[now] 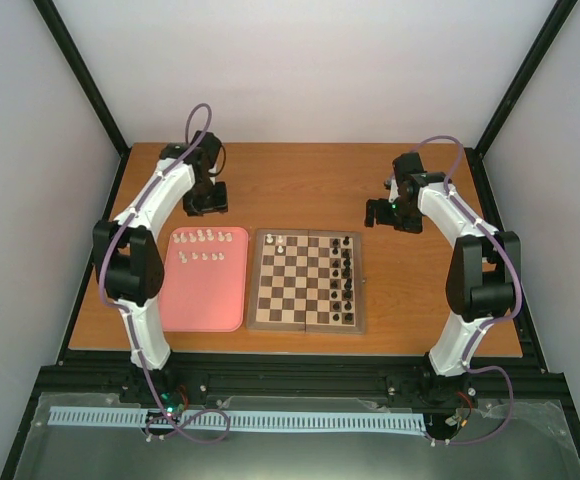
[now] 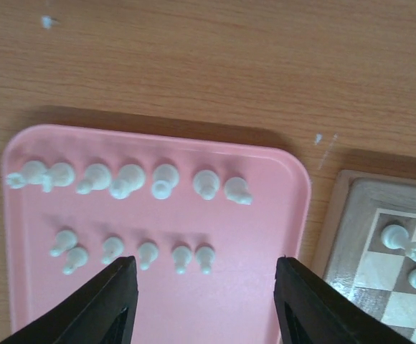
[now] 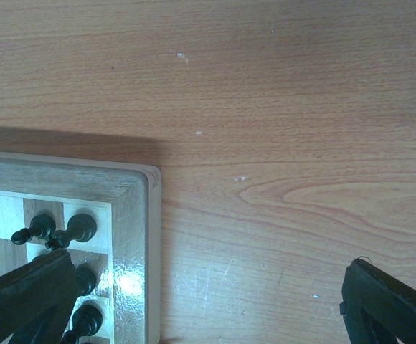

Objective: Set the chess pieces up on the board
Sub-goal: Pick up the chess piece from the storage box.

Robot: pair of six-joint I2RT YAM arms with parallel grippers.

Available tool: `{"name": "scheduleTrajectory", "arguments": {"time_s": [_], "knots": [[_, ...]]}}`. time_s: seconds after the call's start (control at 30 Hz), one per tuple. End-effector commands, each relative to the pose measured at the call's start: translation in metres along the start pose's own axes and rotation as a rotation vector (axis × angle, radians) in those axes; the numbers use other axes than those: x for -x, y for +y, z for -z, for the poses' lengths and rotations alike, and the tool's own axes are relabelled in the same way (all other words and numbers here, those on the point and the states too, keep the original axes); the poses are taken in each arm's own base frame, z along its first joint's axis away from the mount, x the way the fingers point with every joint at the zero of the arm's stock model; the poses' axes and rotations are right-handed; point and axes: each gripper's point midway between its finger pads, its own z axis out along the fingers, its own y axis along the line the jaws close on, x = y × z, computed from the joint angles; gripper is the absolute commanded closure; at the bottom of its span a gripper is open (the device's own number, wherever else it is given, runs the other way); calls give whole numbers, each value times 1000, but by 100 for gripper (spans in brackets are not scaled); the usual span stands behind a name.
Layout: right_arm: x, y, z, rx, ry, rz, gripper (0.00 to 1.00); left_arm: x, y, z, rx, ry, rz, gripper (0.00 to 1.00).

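Several white chess pieces (image 2: 165, 179) lie in two rows on a pink tray (image 2: 265, 236), seen from above as small cream dots (image 1: 202, 246). The board (image 1: 307, 282) lies right of the tray, with three white pieces (image 1: 275, 241) at its far left corner. In the left wrist view three white pieces (image 2: 396, 235) stand on that corner of the board (image 2: 344, 229). My left gripper (image 2: 206, 261) hangs open over the tray's far end, holding nothing. My right gripper (image 3: 211, 259) is open over bare table beside the board's far right corner (image 3: 133, 215).
Black pieces (image 1: 347, 270) fill the board's two right columns, and a few (image 3: 72, 229) show in the right wrist view. The wooden table (image 1: 300, 180) extends behind the tray and board. Black frame posts stand at the table's corners.
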Motion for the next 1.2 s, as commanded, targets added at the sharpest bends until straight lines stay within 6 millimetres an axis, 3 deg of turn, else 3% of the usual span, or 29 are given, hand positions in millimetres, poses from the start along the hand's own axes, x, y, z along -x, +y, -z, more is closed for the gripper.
{"name": "scheduleTrajectory", "arguments": {"time_s": [0.0,0.33,0.9,1.17], "knots": [[8,-2,-1,4,-8,-2,0,1,-19,-14,-52,10,-28,48],[6,-4,-5,-8,4,-3,0,-19,-22,-48,-68,85,-6,58],[5,-6,-9,-18,11,-2,0,-27,-43,-61,-16,97,-81,62],[6,-6,-9,-17,12,-1,0,-31,-42,-75,9,113,-85,63]]}}
